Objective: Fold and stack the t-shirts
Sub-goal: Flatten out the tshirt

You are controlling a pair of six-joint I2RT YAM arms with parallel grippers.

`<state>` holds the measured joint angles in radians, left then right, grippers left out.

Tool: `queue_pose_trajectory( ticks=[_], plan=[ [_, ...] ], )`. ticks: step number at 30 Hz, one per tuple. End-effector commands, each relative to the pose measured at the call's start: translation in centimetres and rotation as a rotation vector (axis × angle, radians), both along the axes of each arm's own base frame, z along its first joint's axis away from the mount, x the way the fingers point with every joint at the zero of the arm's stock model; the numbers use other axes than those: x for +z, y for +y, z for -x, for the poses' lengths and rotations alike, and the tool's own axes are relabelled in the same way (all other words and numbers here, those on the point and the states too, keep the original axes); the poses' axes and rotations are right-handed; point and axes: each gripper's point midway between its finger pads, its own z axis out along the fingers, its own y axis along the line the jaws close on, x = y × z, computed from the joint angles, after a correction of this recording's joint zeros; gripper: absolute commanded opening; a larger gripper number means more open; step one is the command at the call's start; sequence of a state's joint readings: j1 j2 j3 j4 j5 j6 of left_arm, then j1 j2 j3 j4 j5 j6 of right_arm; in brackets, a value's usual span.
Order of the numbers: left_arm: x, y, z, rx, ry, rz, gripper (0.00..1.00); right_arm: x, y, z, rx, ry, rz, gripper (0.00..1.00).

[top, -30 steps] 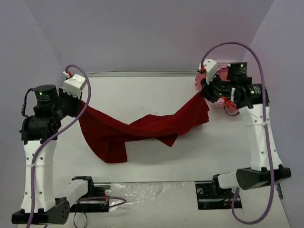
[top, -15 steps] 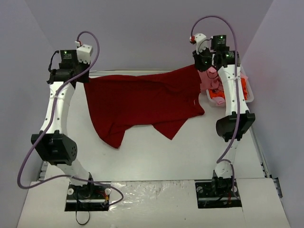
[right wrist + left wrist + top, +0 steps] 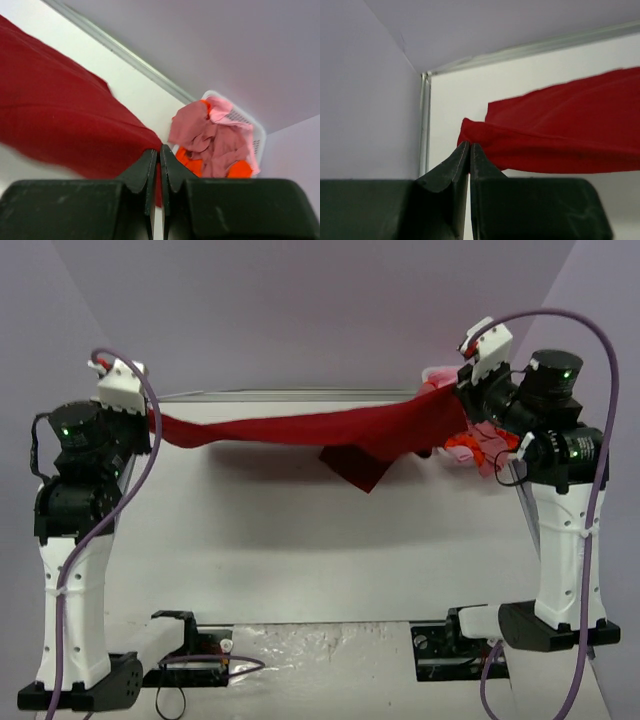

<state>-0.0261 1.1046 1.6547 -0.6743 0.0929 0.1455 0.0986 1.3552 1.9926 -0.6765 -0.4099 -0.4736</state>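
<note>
A large dark red t-shirt [image 3: 310, 428] hangs stretched in the air between my two grippers, above the far half of the table, with a flap drooping near its right end. My left gripper [image 3: 152, 420] is shut on its left corner [image 3: 475, 134], jaws pressed together on the cloth [image 3: 469, 145]. My right gripper [image 3: 462, 390] is shut on the right corner [image 3: 125, 135], its tips [image 3: 160, 148] pinching the cloth. Pink, salmon and bright orange t-shirts [image 3: 212, 140] lie bunched in the white basket [image 3: 257, 137] at the far right.
The basket of shirts [image 3: 475, 445] sits at the table's far right, partly behind my right arm [image 3: 560, 530]. A metal rail [image 3: 425, 125] edges the table's far left corner by the lilac walls. My left arm [image 3: 75, 540] stands at the table's left side.
The red t-shirt went from sagging onto the table, to spread wide at the back, to pulled taut in the air now. Both arms swung far back and have come nearer again.
</note>
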Motion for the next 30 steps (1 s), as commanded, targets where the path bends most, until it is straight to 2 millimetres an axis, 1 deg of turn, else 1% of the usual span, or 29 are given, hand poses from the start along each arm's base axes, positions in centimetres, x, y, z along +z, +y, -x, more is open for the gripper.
queue_pose_trajectory(
  ticks=[1, 3, 4, 5, 6, 7, 8, 9, 10, 11, 12, 13, 14, 15, 16, 18, 19, 20, 21, 22, 23, 24, 26, 27, 28, 29, 30],
  plan=[
    [-4.5, 0.0, 2.0, 0.005, 0.095, 0.021, 0.02, -4.3, 0.3, 0.6, 0.012, 0.113, -0.024, 0.00],
    [-4.9, -0.1, 3.5, -0.005, 0.107, 0.016, 0.02, -3.7, 0.4, 2.1, 0.018, 0.099, -0.045, 0.00],
    [-3.8, 0.0, 4.7, -0.007, 0.079, 0.012, 0.02, -2.6, 0.5, 3.5, 0.018, 0.073, -0.066, 0.00],
    [-3.9, -0.1, 5.6, -0.012, 0.095, 0.010, 0.02, -1.6, 0.5, 4.2, 0.018, 0.048, -0.077, 0.00],
    [-2.9, -0.2, 6.6, -0.021, 0.070, 0.014, 0.02, -0.6, 0.5, 5.3, 0.024, 0.025, -0.089, 0.00],
    [-1.5, -0.3, 7.7, -0.025, 0.044, 0.017, 0.02, 0.2, 0.6, 5.9, 0.026, 0.013, -0.106, 0.00],
    [-0.6, -0.3, 8.3, -0.023, 0.024, 0.027, 0.03, 1.9, 0.5, 6.7, 0.031, -0.026, -0.119, 0.00],
    [0.2, -0.5, 8.9, -0.028, 0.009, 0.033, 0.02, 2.9, -0.5, 6.9, 0.004, -0.051, -0.131, 0.00],
    [0.8, -0.5, 9.1, -0.032, 0.002, 0.036, 0.03, 3.6, -0.5, 7.2, 0.014, -0.065, -0.144, 0.00],
    [2.2, -0.5, 9.7, -0.032, -0.027, 0.039, 0.02, 4.8, -0.6, 7.6, 0.010, -0.093, -0.159, 0.00],
    [2.7, -0.5, 9.8, -0.033, -0.035, 0.038, 0.02, 5.2, -0.6, 7.4, 0.009, -0.101, -0.163, 0.00],
    [2.9, -0.4, 9.0, -0.028, -0.032, 0.030, 0.03, 5.0, -0.9, 6.2, -0.010, -0.086, -0.166, 0.00],
    [3.5, -0.2, 8.8, -0.023, -0.048, 0.017, 0.03, 5.1, -1.1, 5.4, -0.025, -0.083, -0.169, 0.00],
    [3.7, -0.1, 8.1, -0.014, -0.052, 0.012, 0.03, 6.1, -1.3, 5.0, -0.036, -0.103, -0.169, 0.00],
    [4.1, 0.3, 6.7, 0.003, -0.064, -0.001, 0.02, 5.1, -1.5, 2.6, -0.055, -0.066, -0.164, 0.00],
    [3.7, 0.5, 4.7, 0.010, -0.054, -0.014, 0.02, 5.0, -1.8, 0.5, -0.069, -0.069, -0.154, 0.00],
    [2.9, 0.6, 2.3, 0.022, -0.028, -0.020, 0.02, 3.3, -1.9, -2.1, -0.078, -0.024, -0.147, 0.00],
    [2.3, 0.7, 0.9, 0.027, -0.016, -0.023, 0.02, 2.7, -2.1, -3.7, -0.089, -0.019, -0.140, 0.00],
    [0.0, 0.8, -1.6, 0.033, 0.043, -0.030, 0.02, 0.6, -2.2, -6.3, -0.096, 0.029, -0.131, 0.00],
    [0.1, 1.0, -3.3, 0.048, 0.012, -0.034, 0.02, -0.2, -2.3, -7.8, -0.101, 0.037, -0.130, 0.00],
    [-0.9, 1.3, -4.8, 0.063, 0.024, -0.040, 0.02, -1.1, -2.3, -9.1, -0.103, 0.050, -0.129, 0.00],
    [-3.0, 1.6, -7.7, 0.073, 0.056, -0.047, 0.02, -3.4, -2.4, -11.5, -0.113, 0.095, -0.123, 0.00],
    [-5.2, 1.9, -10.4, 0.084, 0.095, -0.050, 0.02, -5.2, -1.9, -14.0, -0.115, 0.117, -0.101, 0.00],
    [-7.4, 1.9, -12.9, 0.082, 0.132, -0.057, 0.03, -7.4, -1.9, -16.0, -0.132, 0.149, -0.074, 0.00],
    [-8.6, 1.9, -14.2, 0.084, 0.149, -0.060, 0.02, -8.7, -0.9, -16.9, -0.118, 0.169, -0.053, 0.00],
    [-9.8, 2.1, -15.2, 0.095, 0.163, -0.067, 0.02, -10.0, -0.4, -17.6, -0.115, 0.186, -0.032, 0.00],
    [-12.6, 2.5, -17.3, 0.110, 0.200, -0.082, 0.02, -12.7, -0.3, -18.9, -0.137, 0.227, 0.000, 0.00]
  ],
)
